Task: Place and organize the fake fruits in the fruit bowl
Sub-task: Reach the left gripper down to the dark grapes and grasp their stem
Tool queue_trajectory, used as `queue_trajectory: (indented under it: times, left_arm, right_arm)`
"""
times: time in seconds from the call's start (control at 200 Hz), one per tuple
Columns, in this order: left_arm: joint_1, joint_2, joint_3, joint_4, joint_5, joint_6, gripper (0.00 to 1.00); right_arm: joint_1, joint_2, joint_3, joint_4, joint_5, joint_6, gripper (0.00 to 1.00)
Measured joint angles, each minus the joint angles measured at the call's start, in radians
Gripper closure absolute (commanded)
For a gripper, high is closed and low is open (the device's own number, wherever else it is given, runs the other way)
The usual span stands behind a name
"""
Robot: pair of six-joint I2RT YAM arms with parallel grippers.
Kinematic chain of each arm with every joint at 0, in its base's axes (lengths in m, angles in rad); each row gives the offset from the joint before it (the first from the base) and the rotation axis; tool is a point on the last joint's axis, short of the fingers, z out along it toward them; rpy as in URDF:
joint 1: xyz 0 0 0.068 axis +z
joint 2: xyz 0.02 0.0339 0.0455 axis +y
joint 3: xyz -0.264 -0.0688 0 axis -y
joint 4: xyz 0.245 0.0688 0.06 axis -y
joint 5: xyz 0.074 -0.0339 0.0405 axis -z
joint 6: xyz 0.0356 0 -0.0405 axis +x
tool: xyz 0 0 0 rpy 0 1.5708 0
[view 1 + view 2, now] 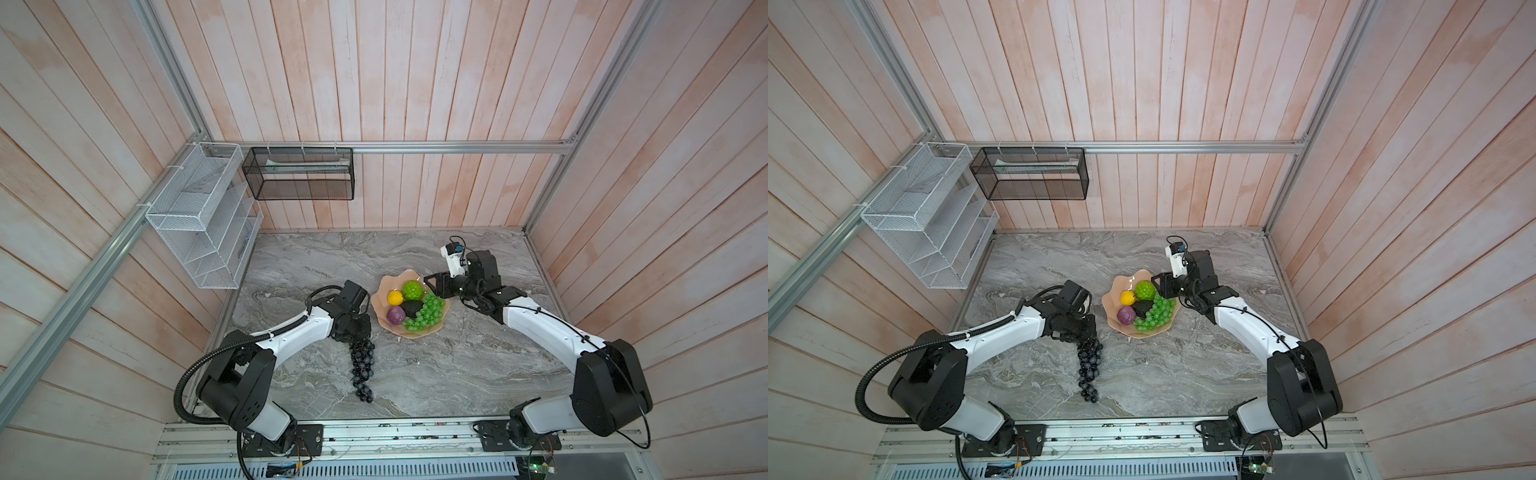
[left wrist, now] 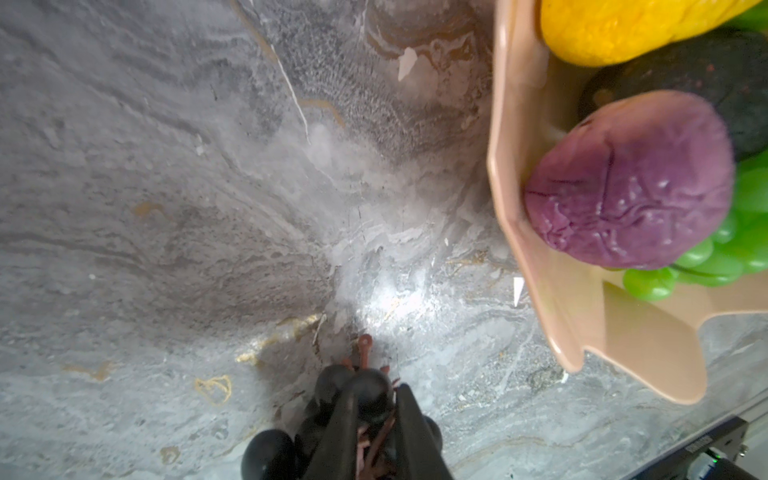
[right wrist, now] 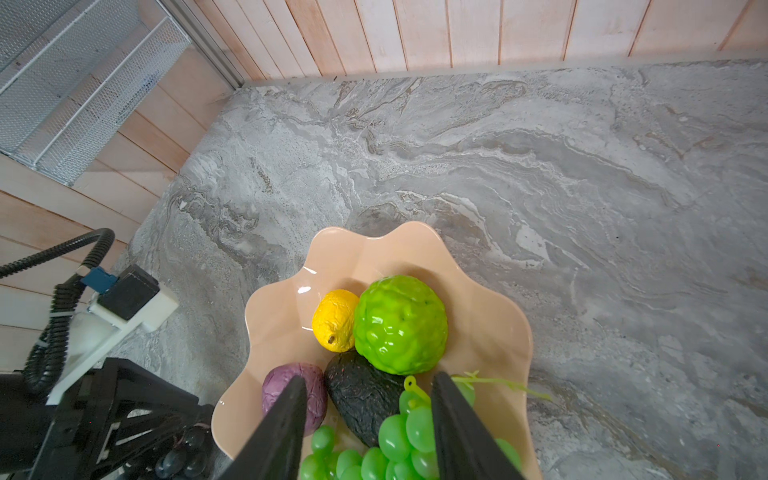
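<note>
Left wrist view: slim black fingers of the left gripper still slightly apart, around the brown stem end of the dark purple-black plastic grape bunch, with top grapes bulging on either side. Not a real pinch yet.

Both top views: same bunch stretched out on the grey marble-look tabletop, just left of the shallow glossy peach-pink scalloped bowl and not touching it. Long axis running from the stem end under the gripper back toward the robot's base, tail end farthest from the bowl. So bowl off to the right of the fingers, rest of the bunch trailing behind. Clearly the left arm's job.

Already in the bowl: translucent green grape bunch, small yellow fruit, bumpy bright-green ball, small purple fruit, dark avocado.

Right wrist view: right gripper hanging over the green grapes, fingers well apart, holding nothing.

Probably needs a lift high enough for the dangling tail to clear the wavy rim.
</note>
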Motion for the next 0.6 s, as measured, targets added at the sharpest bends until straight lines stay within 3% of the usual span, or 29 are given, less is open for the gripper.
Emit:
queue_trajectory:
  times: [0.33, 0.465, 0.6]
  left_arm:
    - [-0.005, 0.0, -0.037, 0.076, 0.0, 0.003, 0.66]
    - [-0.014, 0.001, -0.037, 0.088, -0.003, 0.01, 0.67]
    - [-0.023, 0.013, -0.037, 0.095, -0.008, 0.017, 0.77]
  right_arm:
    - [0.0, 0.0, -0.025, 0.013, 0.0, 0.0, 0.52]
    - [0.0, 0.0, -0.026, 0.016, 0.0, 0.004, 0.52]
    - [0.0, 0.0, -0.031, 0.022, 0.0, 0.007, 0.52]
